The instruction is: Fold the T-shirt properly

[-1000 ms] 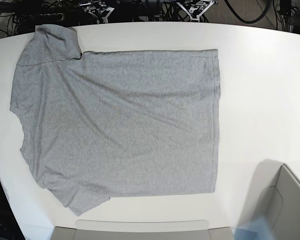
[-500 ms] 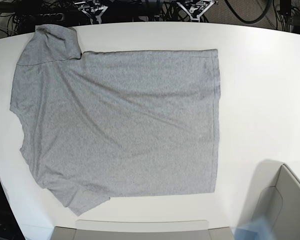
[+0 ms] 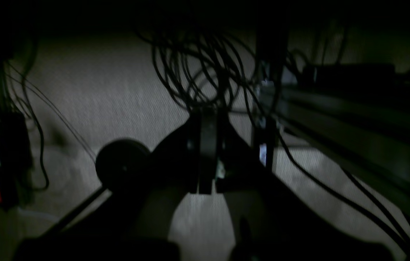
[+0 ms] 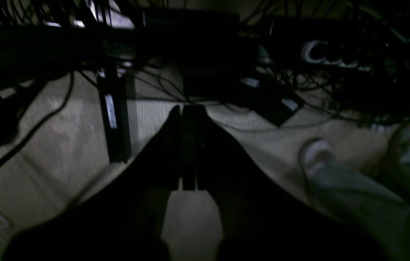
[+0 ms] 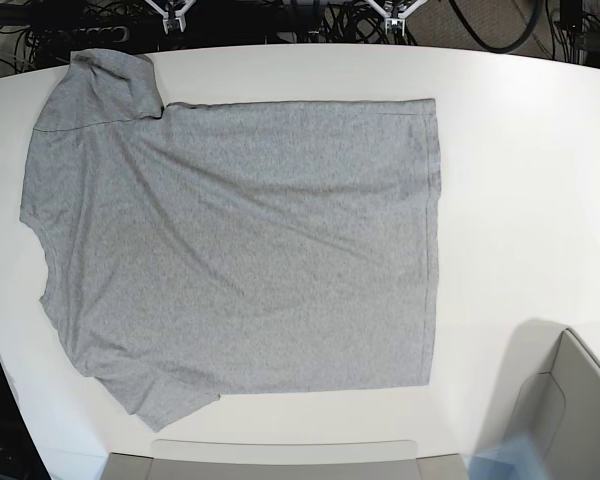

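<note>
The heather-grey T-shirt (image 5: 240,240) lies spread flat on the white table (image 5: 520,180), plain side up, with its sleeves at the left and its hem at the right. The upper sleeve (image 5: 105,85) is folded over a little. Both grippers are off the cloth, beyond the table's far edge. My left gripper (image 3: 206,114) is shut and empty over carpet and cables, and only a sliver of it (image 5: 397,6) shows in the base view. My right gripper (image 4: 188,108) is also shut and empty, barely visible at the top (image 5: 172,10).
A grey bin (image 5: 570,400) stands at the front right corner, and a flat grey tray (image 5: 280,458) lies along the front edge. Tangled cables (image 5: 310,20) hang behind the table. A person's shoes and legs (image 4: 353,174) show on the floor in the right wrist view.
Both grippers have drawn back past the far edge and nearly left the base view. The T-shirt has not moved.
</note>
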`<state>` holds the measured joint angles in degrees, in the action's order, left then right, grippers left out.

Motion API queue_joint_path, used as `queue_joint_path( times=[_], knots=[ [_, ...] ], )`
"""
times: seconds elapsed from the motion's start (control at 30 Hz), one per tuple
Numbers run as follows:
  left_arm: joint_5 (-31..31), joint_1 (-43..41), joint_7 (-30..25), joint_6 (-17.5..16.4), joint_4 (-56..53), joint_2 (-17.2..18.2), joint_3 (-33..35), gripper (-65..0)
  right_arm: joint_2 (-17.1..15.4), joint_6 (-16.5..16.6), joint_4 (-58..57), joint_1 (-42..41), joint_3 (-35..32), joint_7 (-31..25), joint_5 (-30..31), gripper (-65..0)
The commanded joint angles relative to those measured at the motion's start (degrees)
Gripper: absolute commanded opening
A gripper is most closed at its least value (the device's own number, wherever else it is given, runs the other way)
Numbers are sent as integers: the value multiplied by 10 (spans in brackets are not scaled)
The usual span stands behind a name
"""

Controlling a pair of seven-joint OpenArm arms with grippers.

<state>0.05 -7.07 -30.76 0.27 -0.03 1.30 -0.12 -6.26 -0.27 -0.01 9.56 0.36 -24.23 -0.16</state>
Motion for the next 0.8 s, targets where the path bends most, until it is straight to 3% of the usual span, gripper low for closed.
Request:
queue_joint_path(
  times=[0.0, 0.23, 0.57, 0.77],
  knots=[
    [2, -8, -25, 3, 0, 1, -1, -649, -5, -1, 0, 7, 1, -24, 1, -650],
    [3, -41, -174, 2, 0, 2, 3, -650, -13, -1, 0, 45, 2, -167, 21, -650],
    [3, -88, -462, -1, 0, 2, 3, -650, -27, 1, 0, 114, 1, -408, 107, -648],
    [3, -117, -461, -1, 43, 0, 3, -650, -27, 1, 21, 143, 1, -417, 111, -648]
  ],
)
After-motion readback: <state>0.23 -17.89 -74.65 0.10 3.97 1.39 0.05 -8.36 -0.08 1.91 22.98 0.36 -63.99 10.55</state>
